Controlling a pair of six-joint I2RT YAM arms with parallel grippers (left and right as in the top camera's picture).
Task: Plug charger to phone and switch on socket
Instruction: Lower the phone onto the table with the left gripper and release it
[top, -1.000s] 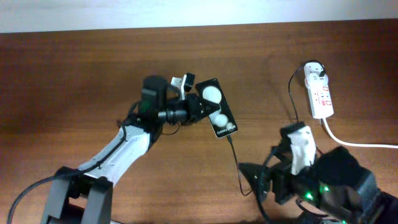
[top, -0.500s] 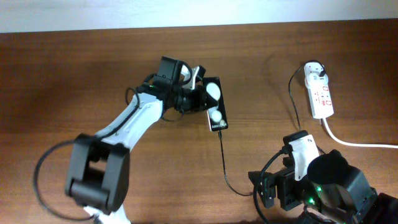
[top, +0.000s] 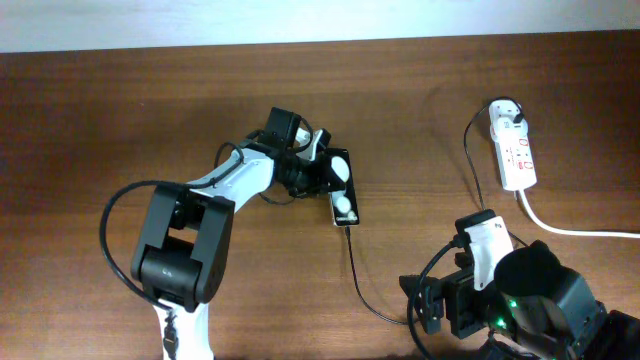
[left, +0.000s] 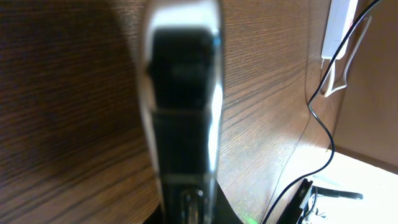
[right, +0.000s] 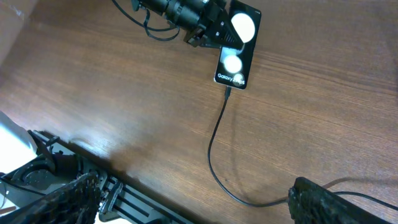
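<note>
The phone (top: 341, 190) sits pinched in my left claw (top: 318, 178), held at a slant, its glossy face turned up and toward my right side; my wrist camera sees only the thin pale edge of it running up the middle of the view. Its long axis runs from the far end, up by my fingers, down toward the near edge of the table (top: 120, 120), and the port end points nearward, away from my claw. The charger (top: 358, 272) is already seated in that port, and its thin black cable trails nearward from below my left claw, curving off toward my right claw (top: 432, 303), which hangs low and near with nothing visibly in it; its fingers are spread wide. The risk I judge greatest is in letting go: with the phone held at a slant, it may drop flat, and the drop or twist could lever the small plug tip out of the port. Any drag on the cable by my right arm, which sits just beside its loop, could do the same. The socket (top: 516, 150) lies well apart, far off to my right beyond the right claw, its red switches showing, and reaching it means crossing over the cable.
</note>
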